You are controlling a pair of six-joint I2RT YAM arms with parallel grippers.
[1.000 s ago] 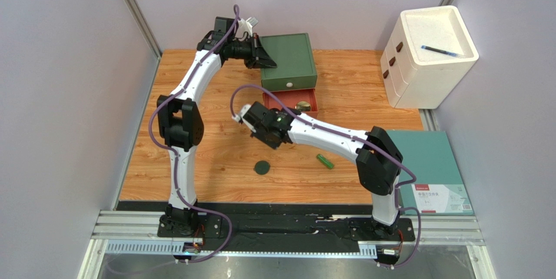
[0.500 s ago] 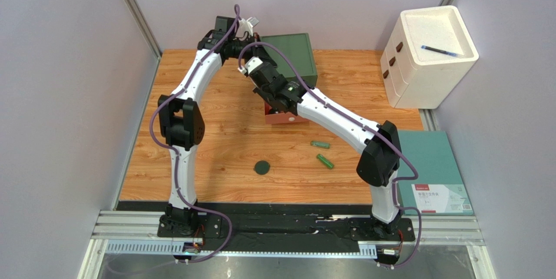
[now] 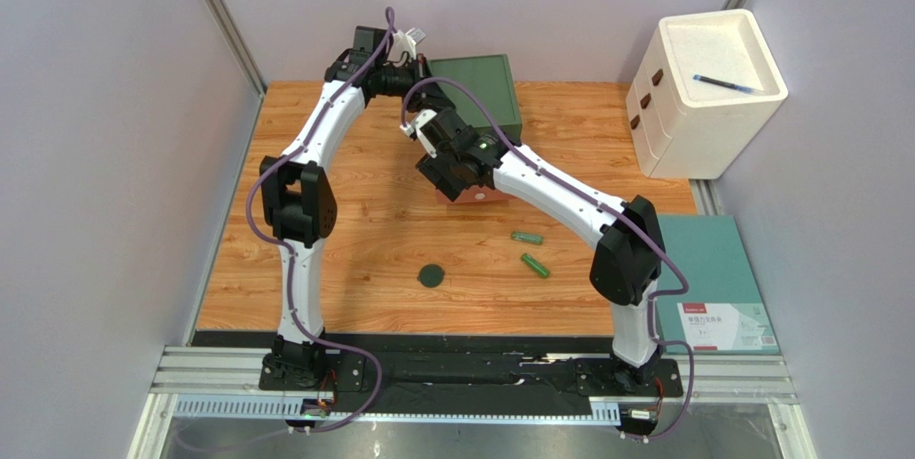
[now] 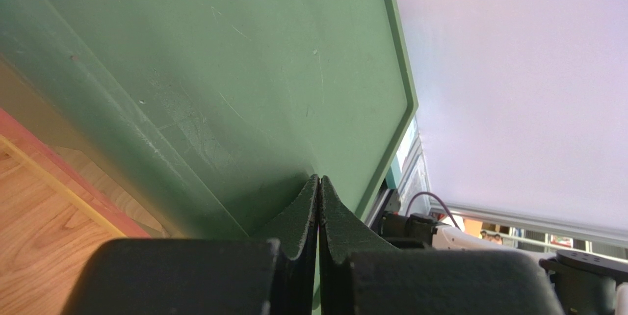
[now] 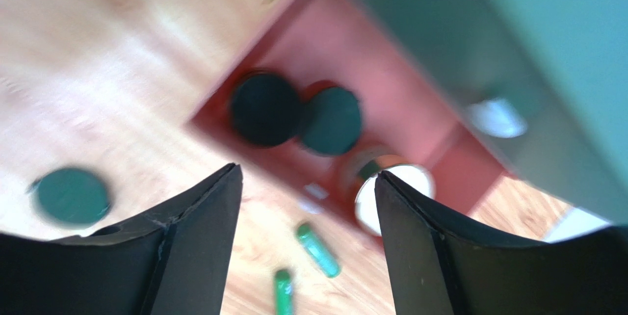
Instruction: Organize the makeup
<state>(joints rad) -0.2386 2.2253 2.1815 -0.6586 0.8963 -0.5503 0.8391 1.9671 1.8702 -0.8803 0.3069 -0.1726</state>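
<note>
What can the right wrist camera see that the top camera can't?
Only the right wrist camera sees inside the red drawer: a black jar, a dark green disc and a gold-rimmed compact. From the top, the right arm covers them. The top camera also shows the left arm, the white chest with a blue pen on it, and a teal folder. Both show the loose green disc and two green tubes on the table, plus the green box.

The right tool (image 5: 307, 175) has swung over the red drawer (image 5: 368, 57) and opened.
</note>
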